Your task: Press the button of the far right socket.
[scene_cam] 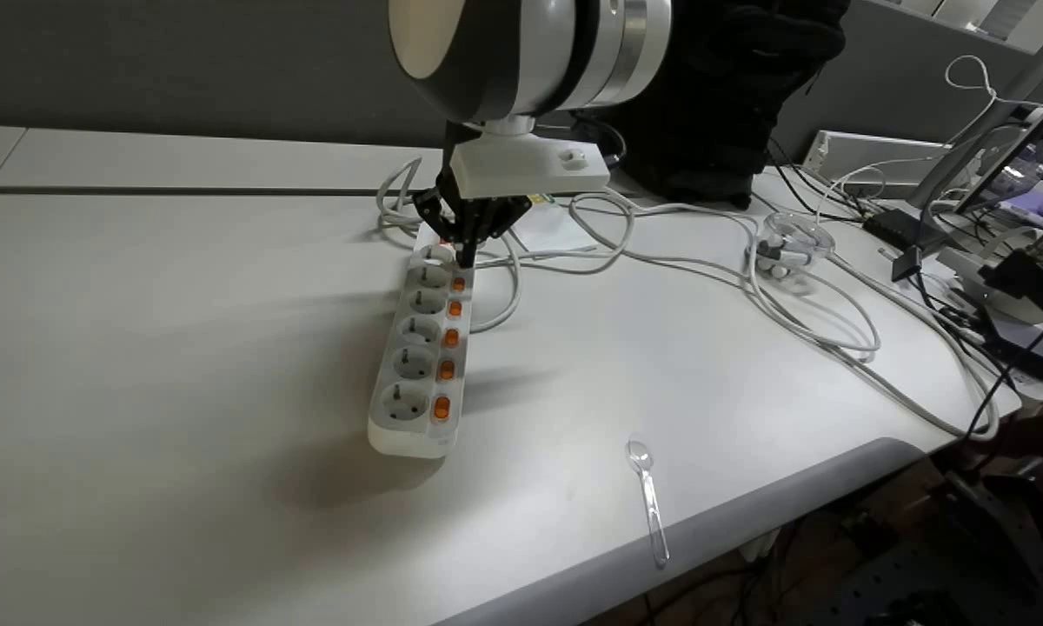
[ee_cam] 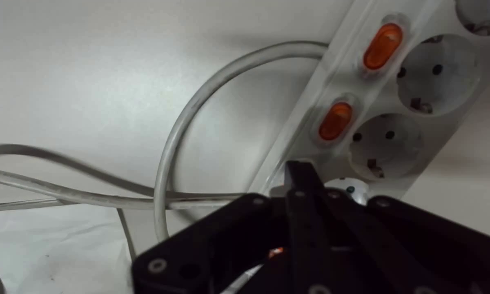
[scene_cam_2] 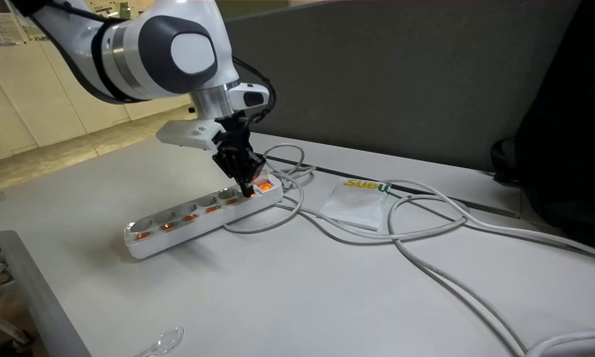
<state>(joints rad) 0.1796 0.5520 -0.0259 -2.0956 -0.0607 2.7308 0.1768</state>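
Observation:
A white power strip [scene_cam: 410,443] with a row of sockets and orange buttons lies on the table; it shows in both exterior views [scene_cam_2: 198,233] and in the wrist view [ee_cam: 306,126]. My gripper [scene_cam: 465,261] is shut and empty, pointing down at the strip's far end. Its fingertips [scene_cam_2: 248,192] are at the button beside the end socket [scene_cam: 436,253], and that button is mostly hidden behind them. Whether it is pressed I cannot tell. In the wrist view the fingertips [ee_cam: 300,165] cover it, and the end socket [ee_cam: 349,190] is partly hidden. A larger switch [scene_cam_2: 265,186] at the end glows orange.
Grey-white cables [scene_cam: 600,261] loop beside and behind the strip. A white paper packet [scene_cam_2: 359,203] lies near them. A clear spoon [scene_cam: 647,496] lies near the table's front edge. A clear container [scene_cam: 791,243], a black backpack [scene_cam: 704,104] and a grey divider [scene_cam_2: 401,74] stand around.

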